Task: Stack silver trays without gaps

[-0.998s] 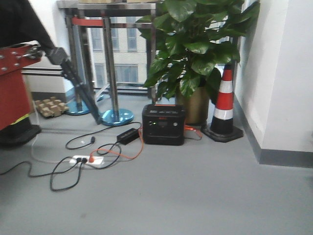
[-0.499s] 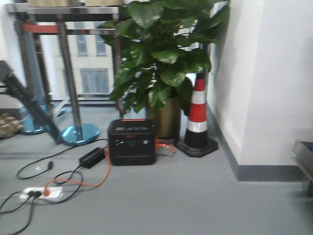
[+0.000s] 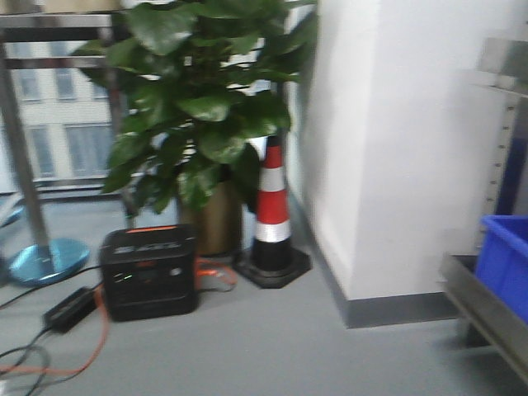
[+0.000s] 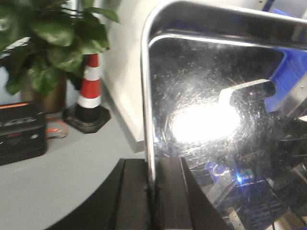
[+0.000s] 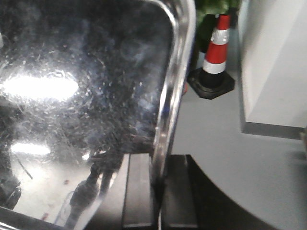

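A mirror-shiny silver tray (image 4: 216,120) fills the right of the left wrist view, standing on edge. My left gripper (image 4: 152,163) is shut on its thin left rim, with black fingers (image 4: 134,191) on either side. In the right wrist view a silver tray (image 5: 86,86) fills the left, and my right gripper (image 5: 159,160) is shut on its right rim. I cannot tell whether both views show the same tray. Neither the grippers nor a tray appear in the front view.
A blue bin (image 3: 507,264) sits on a steel shelf edge (image 3: 483,309) at the far right. A white wall corner (image 3: 388,148) stands mid-frame. Left of it are a striped cone (image 3: 271,206), a potted plant (image 3: 198,107), a black power box (image 3: 148,280) and floor cables (image 3: 49,355).
The front view has swung right: plant, cone and power box slid leftward in the frame. The red machine and power strip left the view. The blue bin and steel shelf came in at right.
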Tool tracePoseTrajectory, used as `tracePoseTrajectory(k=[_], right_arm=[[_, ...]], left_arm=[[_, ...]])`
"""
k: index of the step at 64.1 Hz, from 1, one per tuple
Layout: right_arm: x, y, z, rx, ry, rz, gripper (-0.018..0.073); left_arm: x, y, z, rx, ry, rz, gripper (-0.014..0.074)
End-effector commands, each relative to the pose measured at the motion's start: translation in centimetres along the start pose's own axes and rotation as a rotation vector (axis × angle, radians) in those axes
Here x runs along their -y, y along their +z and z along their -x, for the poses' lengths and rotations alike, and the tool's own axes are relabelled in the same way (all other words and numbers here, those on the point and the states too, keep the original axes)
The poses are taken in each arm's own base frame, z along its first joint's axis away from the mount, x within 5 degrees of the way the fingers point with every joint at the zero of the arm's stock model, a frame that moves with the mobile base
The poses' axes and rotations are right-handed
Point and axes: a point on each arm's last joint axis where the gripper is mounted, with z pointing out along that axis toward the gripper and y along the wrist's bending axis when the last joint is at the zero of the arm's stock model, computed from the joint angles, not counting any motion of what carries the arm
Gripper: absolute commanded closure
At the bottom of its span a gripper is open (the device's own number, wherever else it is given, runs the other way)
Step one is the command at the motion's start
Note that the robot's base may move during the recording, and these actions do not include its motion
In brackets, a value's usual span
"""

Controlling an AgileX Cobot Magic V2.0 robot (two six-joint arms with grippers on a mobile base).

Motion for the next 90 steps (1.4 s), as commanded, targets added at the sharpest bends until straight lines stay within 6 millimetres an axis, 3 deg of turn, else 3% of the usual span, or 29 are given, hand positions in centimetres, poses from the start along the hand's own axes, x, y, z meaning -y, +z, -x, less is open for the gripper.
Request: tracePoseTrajectory(k=[1, 90], right_arm=[[-0.56, -0.19, 0.45, 0.052, -0.029, 0.056, 0.0618], [-0.56, -0.19, 0.45, 0.052, -0.029, 0.056, 0.0618]], left_arm=[[0.64, -0.44, 0.68, 0.059, -0.036, -0.054, 0.0613], [0.64, -0.44, 0.67, 0.059, -0.036, -0.054, 0.0613]])
